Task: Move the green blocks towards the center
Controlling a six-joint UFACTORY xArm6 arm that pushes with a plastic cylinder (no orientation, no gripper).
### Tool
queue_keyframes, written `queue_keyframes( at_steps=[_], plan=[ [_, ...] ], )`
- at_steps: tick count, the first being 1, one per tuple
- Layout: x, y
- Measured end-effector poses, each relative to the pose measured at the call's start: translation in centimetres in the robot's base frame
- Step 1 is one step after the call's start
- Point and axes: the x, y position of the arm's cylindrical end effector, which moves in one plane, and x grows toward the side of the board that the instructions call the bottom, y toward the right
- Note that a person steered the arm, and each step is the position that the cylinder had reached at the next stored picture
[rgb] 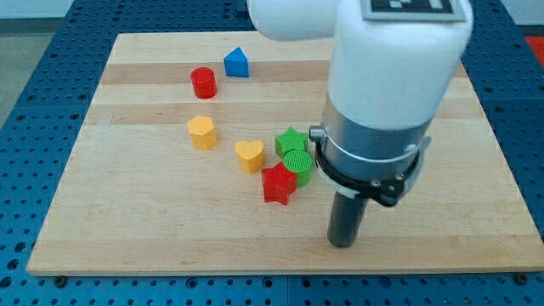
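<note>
A green star block (291, 140) and a green round block (298, 166) sit touching each other near the board's middle. A red star block (278, 184) lies just below them, touching the green round block. My tip (342, 243) rests on the board below and to the right of the green blocks, apart from them. The arm's white and grey body hides the board to the right of the green blocks.
A yellow heart block (250, 155) lies left of the green blocks. A yellow hexagon block (202, 132) is further left. A red cylinder (203, 82) and a blue house-shaped block (236, 62) sit near the top left. The wooden board (127, 221) ends near the bottom.
</note>
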Motion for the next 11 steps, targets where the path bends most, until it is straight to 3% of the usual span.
queue_keyframes(
  at_steps=[11],
  plan=[
    [-8.1, -4.9]
  ],
)
